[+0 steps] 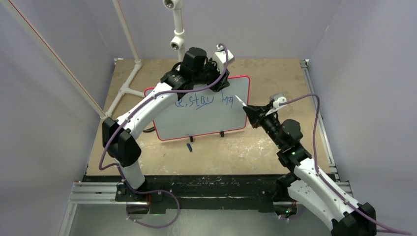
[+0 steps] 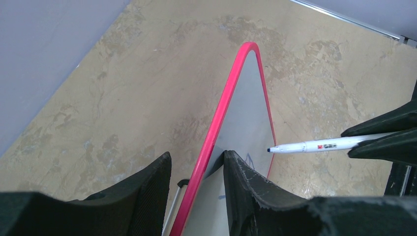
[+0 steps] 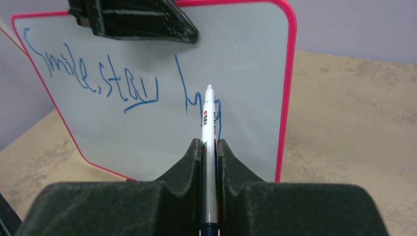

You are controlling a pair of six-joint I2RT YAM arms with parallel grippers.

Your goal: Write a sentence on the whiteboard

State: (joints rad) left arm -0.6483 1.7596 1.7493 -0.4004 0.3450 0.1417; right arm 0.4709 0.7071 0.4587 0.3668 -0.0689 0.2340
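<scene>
The whiteboard (image 1: 206,118) (image 2: 246,113) (image 3: 123,132) stands upright on its small feet at mid-table. Its red frame's top edge sits between the jaws of my left gripper (image 1: 216,86) (image 2: 196,156) (image 3: 133,19), which is shut on it, one finger pressing the writing face. The blue sentence (image 1: 196,102) (image 3: 98,81) reads "Smile, stay" with the second word underlined, then some strokes of a third word. My right gripper (image 1: 250,109) (image 3: 209,145) is shut on a white marker (image 1: 241,101) (image 2: 319,145) (image 3: 208,123). The marker's tip is at those last strokes; I cannot tell if it touches.
A small blue cap (image 1: 189,146) lies on the tabletop in front of the board. White pipes (image 1: 129,83) stand and lie at the back left. Purple walls close in on three sides. A metal rail (image 1: 310,88) runs along the right edge.
</scene>
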